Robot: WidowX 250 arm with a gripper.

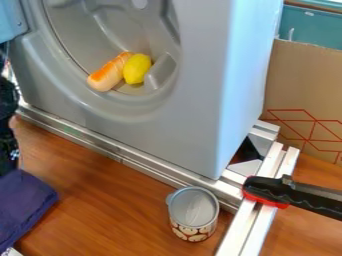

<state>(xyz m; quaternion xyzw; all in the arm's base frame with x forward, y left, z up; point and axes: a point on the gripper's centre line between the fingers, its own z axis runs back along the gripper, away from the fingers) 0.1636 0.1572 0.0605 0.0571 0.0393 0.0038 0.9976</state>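
Item: purple cloth, near left, immediately to the near side of my black pincer. Pincer state: I cannot tell whether released or clenched.

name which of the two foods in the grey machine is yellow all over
The lemon, on the right; the bread roll beside it is longer and pale with an orange top.

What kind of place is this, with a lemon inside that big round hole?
Probably a robot play-and-test area, not a real laundry room. The gray machine front looks like a washer, but a lemon and a bread roll sit in it, and metal rails run along its base.
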